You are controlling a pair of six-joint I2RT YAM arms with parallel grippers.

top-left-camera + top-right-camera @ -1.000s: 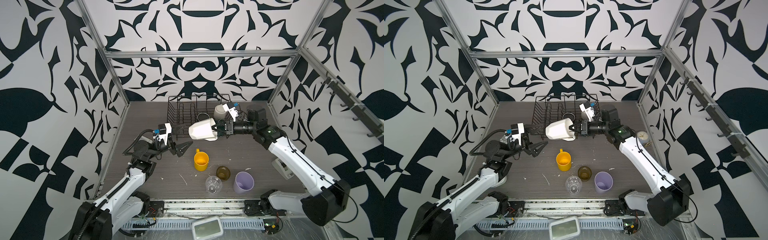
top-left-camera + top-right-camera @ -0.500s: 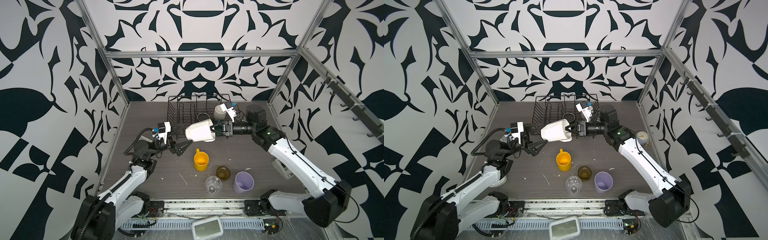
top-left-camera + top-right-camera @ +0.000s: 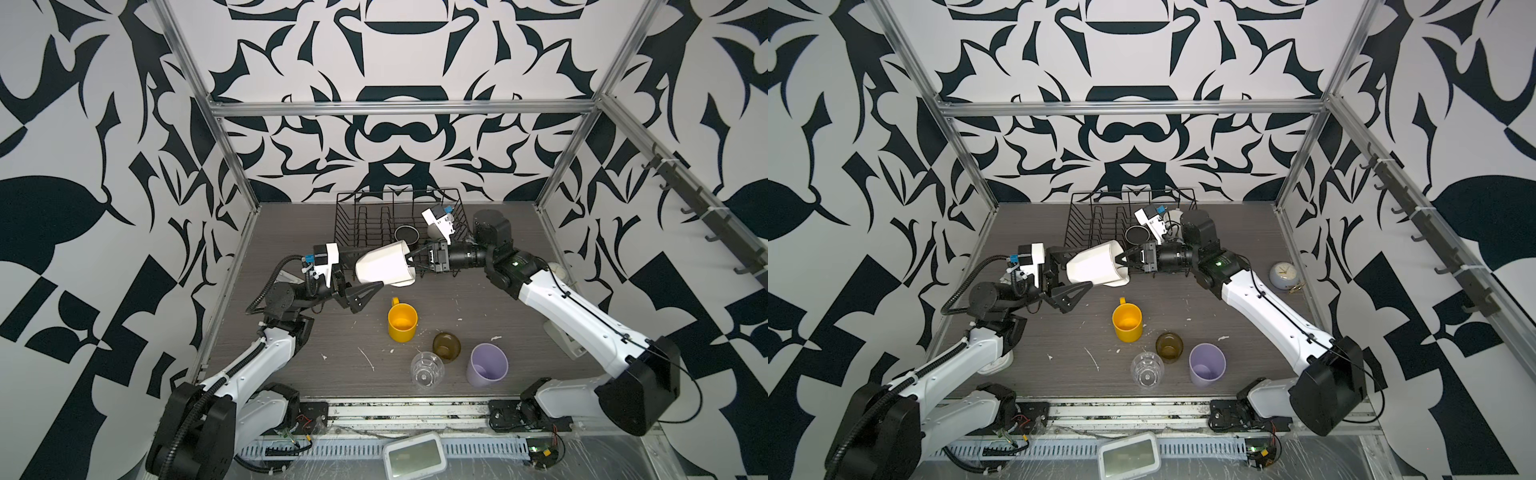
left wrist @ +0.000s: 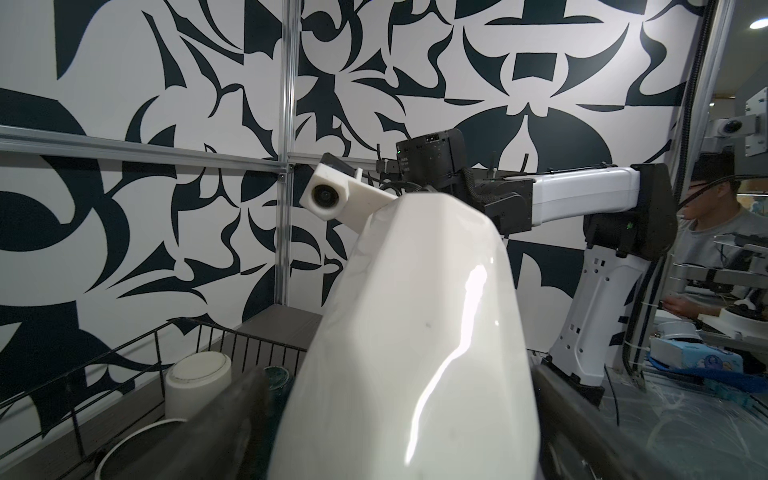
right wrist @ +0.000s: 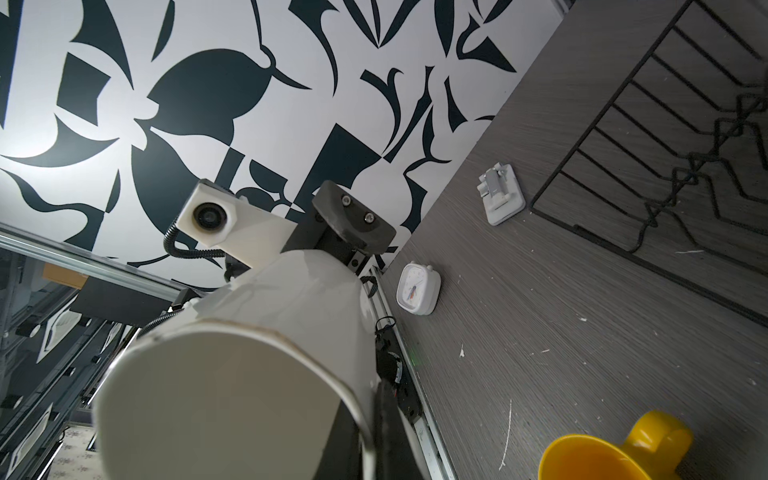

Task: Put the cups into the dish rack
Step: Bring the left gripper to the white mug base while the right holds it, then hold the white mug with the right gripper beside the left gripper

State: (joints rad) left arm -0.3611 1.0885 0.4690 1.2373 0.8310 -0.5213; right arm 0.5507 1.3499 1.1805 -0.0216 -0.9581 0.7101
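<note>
right gripper grips white mug amid left gripper's spread jaws.

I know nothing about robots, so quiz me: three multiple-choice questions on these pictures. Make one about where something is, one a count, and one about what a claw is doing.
1. Where is the yellow mug?
A) on the table, in front of the dish rack
B) inside the rack
C) in a gripper

2. How many cups stand on the table outside the rack?
A) two
B) four
C) six

3. What is the right gripper doing?
A) hanging open and empty
B) pressing on the table
C) gripping the white mug by its rim

Answers:
1 A: it stands on bare tabletop, on the near side of the rack.
2 B: the yellow mug, amber glass, clear glass and lilac tumbler.
3 C: its fingers pinch the rim, and the mug lies sideways in the air.
</note>
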